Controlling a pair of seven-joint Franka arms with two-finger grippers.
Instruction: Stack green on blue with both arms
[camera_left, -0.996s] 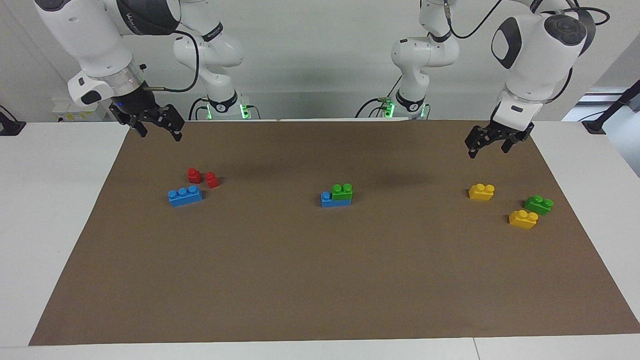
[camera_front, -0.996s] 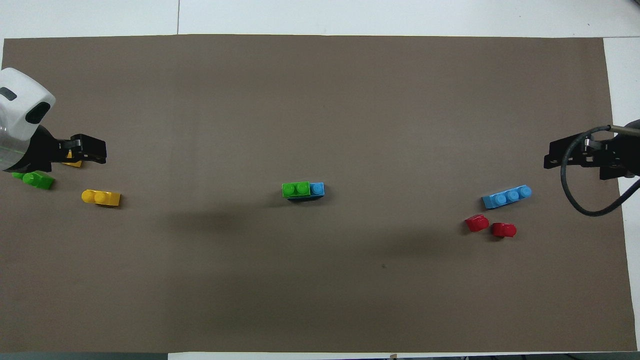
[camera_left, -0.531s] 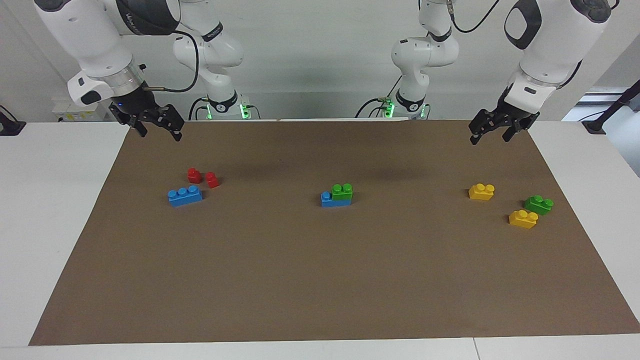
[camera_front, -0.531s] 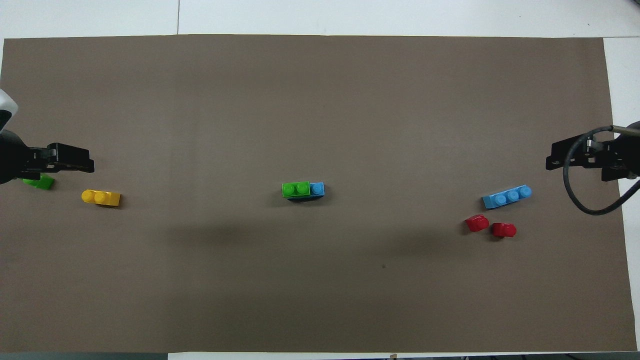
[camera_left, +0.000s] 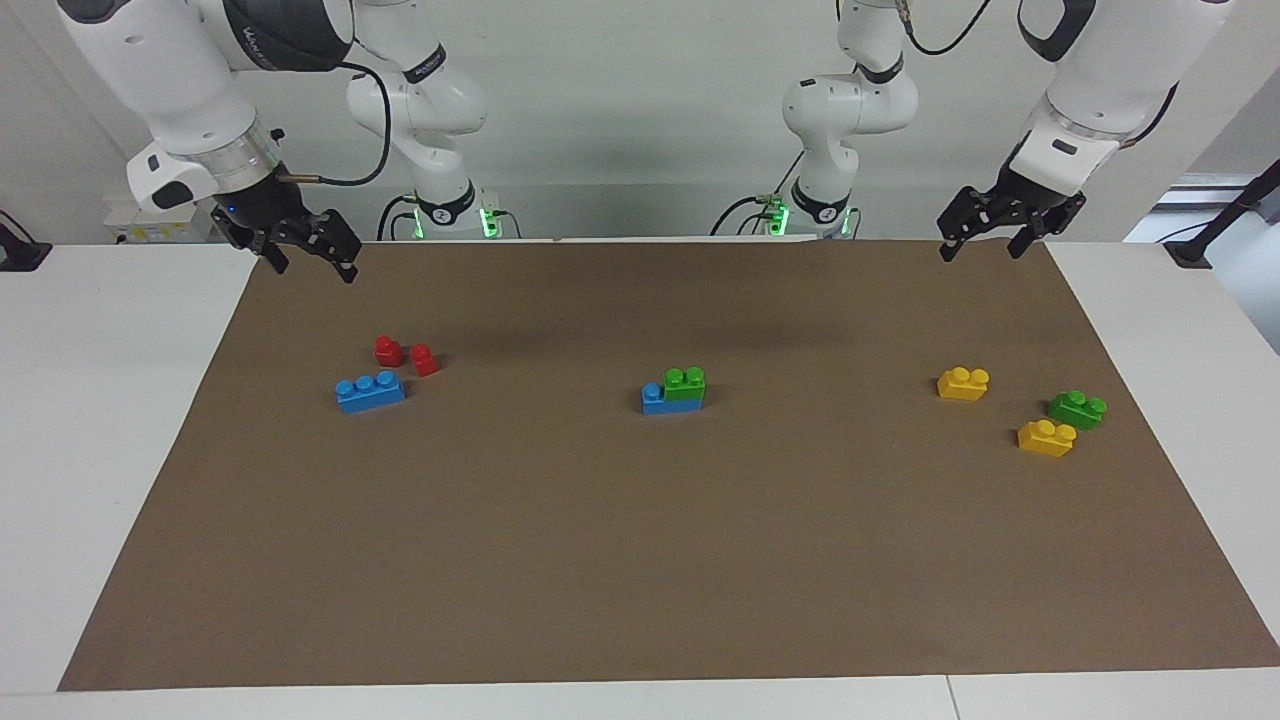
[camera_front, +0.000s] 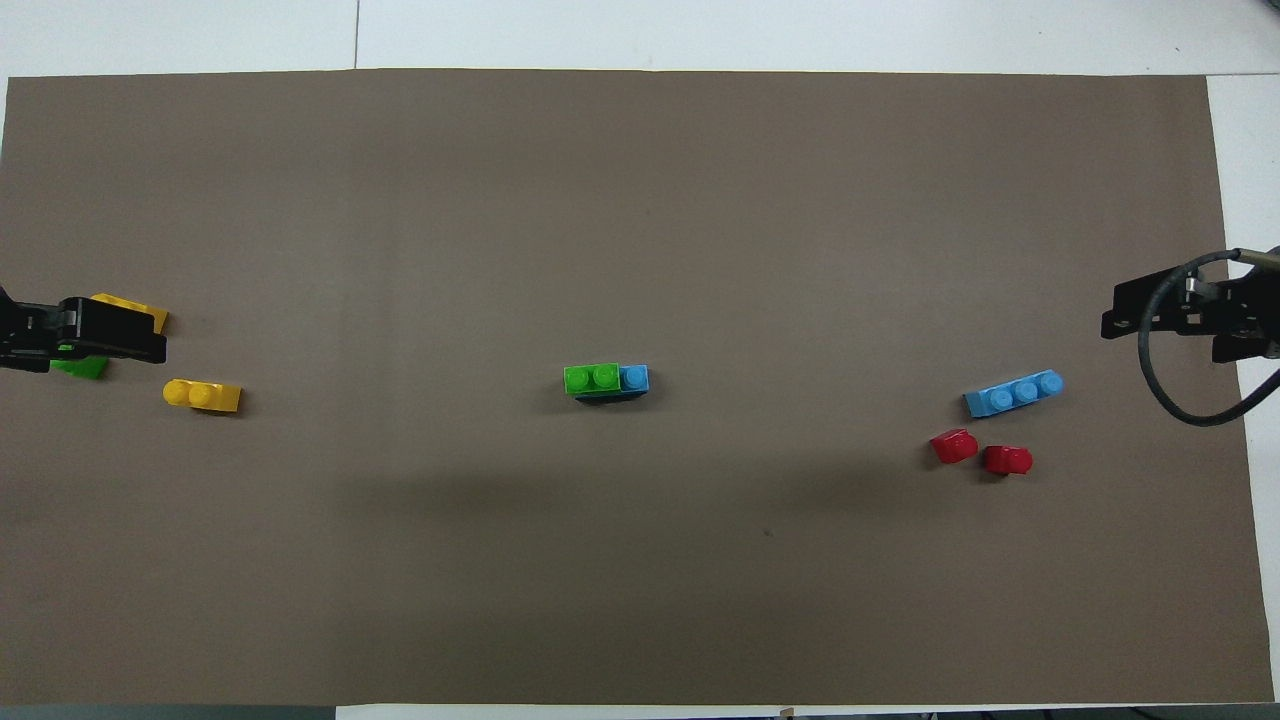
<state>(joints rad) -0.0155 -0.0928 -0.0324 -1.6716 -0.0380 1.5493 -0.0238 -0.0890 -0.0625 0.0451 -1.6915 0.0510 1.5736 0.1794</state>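
Note:
A green brick (camera_left: 684, 384) sits pressed on one end of a blue brick (camera_left: 655, 402) at the mat's middle; the pair also shows in the overhead view, green (camera_front: 591, 378) on blue (camera_front: 634, 377). A second green brick (camera_left: 1077, 409) lies toward the left arm's end, partly covered from above (camera_front: 82, 368). A second blue brick (camera_left: 370, 391) (camera_front: 1014, 392) lies toward the right arm's end. My left gripper (camera_left: 980, 248) (camera_front: 120, 335) is open and empty, raised over its end of the mat. My right gripper (camera_left: 315, 270) (camera_front: 1150, 312) is open and empty, raised over its end of the mat.
Two yellow bricks (camera_left: 963, 383) (camera_left: 1046, 438) lie beside the loose green brick. Two red bricks (camera_left: 388, 350) (camera_left: 424, 359) lie just nearer to the robots than the loose blue brick. A brown mat (camera_left: 640, 560) covers the white table.
My left gripper has risen and drawn back toward its end of the mat. My right gripper has barely moved. No brick has moved.

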